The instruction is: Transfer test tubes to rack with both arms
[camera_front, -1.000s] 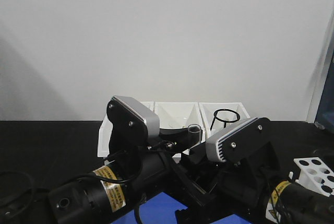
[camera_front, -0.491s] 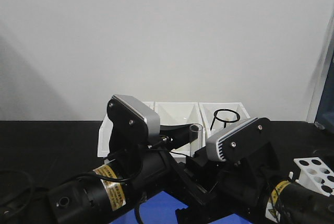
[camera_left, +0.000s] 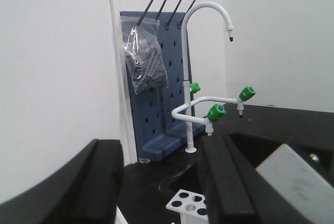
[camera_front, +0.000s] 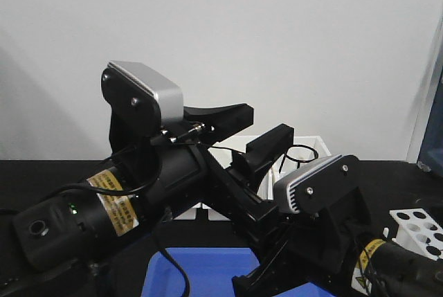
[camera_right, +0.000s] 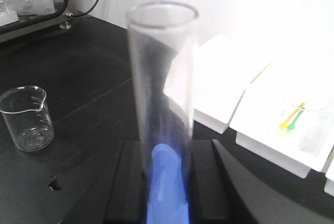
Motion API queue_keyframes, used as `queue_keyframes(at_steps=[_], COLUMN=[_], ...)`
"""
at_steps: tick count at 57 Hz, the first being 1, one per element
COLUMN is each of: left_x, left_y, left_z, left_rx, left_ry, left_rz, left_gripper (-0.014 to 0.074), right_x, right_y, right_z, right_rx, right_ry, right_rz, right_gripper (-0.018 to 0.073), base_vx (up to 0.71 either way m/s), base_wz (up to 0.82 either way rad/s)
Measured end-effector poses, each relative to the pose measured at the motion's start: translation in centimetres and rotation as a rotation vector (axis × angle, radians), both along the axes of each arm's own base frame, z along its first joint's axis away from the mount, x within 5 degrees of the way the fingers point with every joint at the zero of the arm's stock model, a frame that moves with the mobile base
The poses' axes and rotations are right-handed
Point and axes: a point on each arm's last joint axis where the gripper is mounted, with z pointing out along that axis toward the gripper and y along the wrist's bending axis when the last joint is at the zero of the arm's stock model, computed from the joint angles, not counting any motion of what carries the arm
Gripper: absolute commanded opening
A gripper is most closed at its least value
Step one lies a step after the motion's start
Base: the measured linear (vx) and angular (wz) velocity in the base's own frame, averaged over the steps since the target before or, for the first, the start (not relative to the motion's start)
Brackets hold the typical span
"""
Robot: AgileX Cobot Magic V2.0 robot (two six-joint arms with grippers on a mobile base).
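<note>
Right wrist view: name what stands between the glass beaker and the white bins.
The test tube, upright in the right gripper, stands between beaker and white bins, shown in the right wrist view.

Two bulky black robot arms (camera_front: 187,179), silver-grey ribbed wrist caps (camera_front: 149,89) with screws, yellow-and-white stickers (camera_front: 114,207), black cables (camera_front: 173,262)

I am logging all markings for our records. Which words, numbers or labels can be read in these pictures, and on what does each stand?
No text can be read.
left arm's sticker, yellow and white: print too small to read.
right arm's sticker: blurred, unreadable.
beaker: faint printed marks, unreadable.
test tube: no marking seen.
</note>
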Motion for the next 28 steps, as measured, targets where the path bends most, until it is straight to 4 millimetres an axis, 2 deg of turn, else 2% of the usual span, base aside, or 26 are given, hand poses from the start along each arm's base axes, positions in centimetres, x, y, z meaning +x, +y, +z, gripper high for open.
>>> queue_keyframes(at_steps=[8, 10, 21, 28], left_x=[-0.7, -1.5, -2.4, -2.5], left_y=[0.8, 1.6, 2.7, 3.0], left_z=[1.3, 2.4, 3.5, 3.5], left_rx=[-0.026, -0.046, -0.032, -0.008], left_ry=[-0.026, -0.058, -0.088, -0.071], left_rz=[0.001, 0.004, 0.024, 0.036], left_gripper=[0.045, 0.045, 0.045, 0.045], right_x=[0.0, 0.0, 0.2, 1.5], right_y=[0.0, 0.0, -0.2, -2.0], right_z=[0.0, 0.0, 0.5, 0.7], right_rx=[0.0, -0.004, -0.02, -0.001], right_ry=[0.0, -0.006, -0.08, -0.089], right_rz=[0.0, 0.002, 0.004, -0.081], right_gripper=[-0.0008, -0.0008, -0.0008, -0.0008], base_vx=[0.0, 0.0, 0.0, 0.0], base_wz=[0.0, 0.0, 0.0, 0.0])
